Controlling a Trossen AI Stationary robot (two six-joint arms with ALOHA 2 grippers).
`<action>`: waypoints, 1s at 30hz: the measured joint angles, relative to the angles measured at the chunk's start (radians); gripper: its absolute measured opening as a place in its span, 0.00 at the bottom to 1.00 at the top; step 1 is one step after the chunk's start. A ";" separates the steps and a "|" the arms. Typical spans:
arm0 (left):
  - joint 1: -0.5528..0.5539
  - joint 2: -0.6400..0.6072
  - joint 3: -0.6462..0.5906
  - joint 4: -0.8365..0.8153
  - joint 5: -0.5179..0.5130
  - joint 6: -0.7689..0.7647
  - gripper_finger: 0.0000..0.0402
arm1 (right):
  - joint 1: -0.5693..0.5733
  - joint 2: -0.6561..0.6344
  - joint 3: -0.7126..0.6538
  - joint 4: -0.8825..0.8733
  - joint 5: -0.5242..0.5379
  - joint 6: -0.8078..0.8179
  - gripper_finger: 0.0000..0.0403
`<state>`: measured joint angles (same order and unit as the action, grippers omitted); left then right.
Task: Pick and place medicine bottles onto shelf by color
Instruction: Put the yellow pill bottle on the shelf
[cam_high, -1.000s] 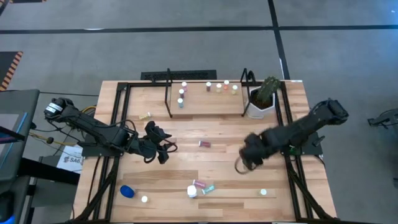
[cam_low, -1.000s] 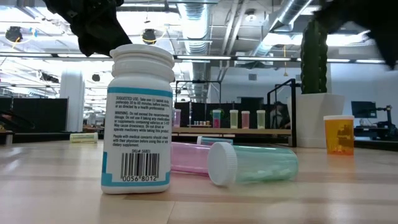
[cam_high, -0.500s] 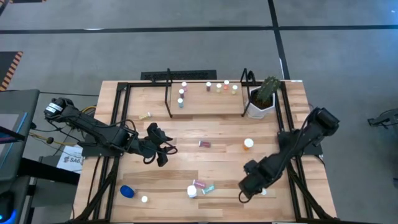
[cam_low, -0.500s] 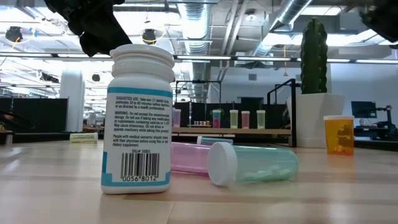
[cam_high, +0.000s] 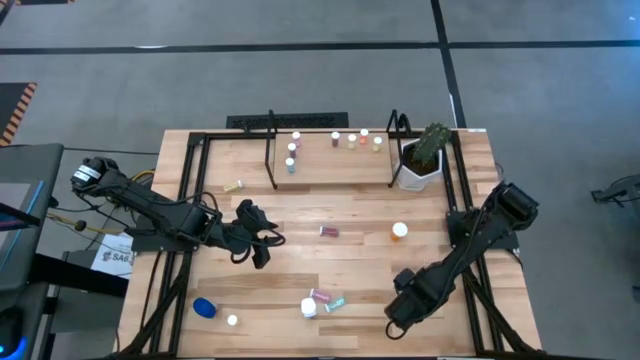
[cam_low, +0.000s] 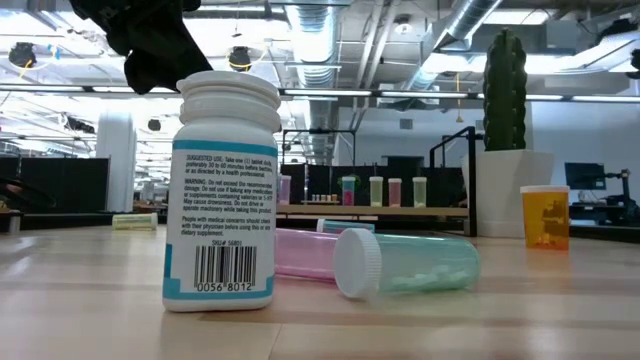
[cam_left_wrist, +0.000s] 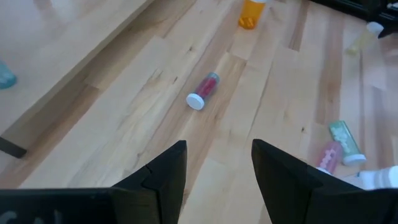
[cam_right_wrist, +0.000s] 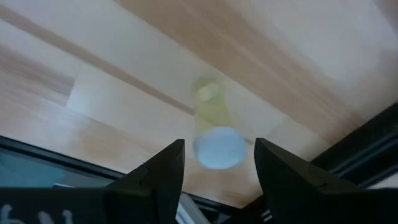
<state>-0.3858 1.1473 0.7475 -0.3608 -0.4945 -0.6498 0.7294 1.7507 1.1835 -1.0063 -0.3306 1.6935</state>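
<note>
**Shelf half stocked, strays still out**

Several bottles stand on the shelf. Your right gripper, fingers parted and empty, has a yellow vial just ahead between them. Left gripper, parted, empty, faces the red vial.

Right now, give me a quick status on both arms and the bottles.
Left gripper open, empty, over mid-table. Right gripper open above the white-capped yellow-green bottle near the front edge. Dark red vial lying loose mid-table. Nothing in the way.
</note>
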 joint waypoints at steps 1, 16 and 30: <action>-0.002 0.000 0.000 0.004 0.001 0.000 0.42 | 0.005 0.007 0.000 0.005 0.000 0.000 0.53; -0.013 0.000 0.000 0.016 -0.001 0.009 0.42 | -0.021 0.041 0.001 0.050 0.013 -0.113 0.35; -0.013 0.000 0.000 0.015 -0.001 0.008 0.42 | -0.138 0.041 0.001 0.045 -0.031 -0.391 0.36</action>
<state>-0.3992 1.1473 0.7475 -0.3454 -0.4953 -0.6418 0.5911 1.7916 1.1843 -0.9612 -0.3615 1.3026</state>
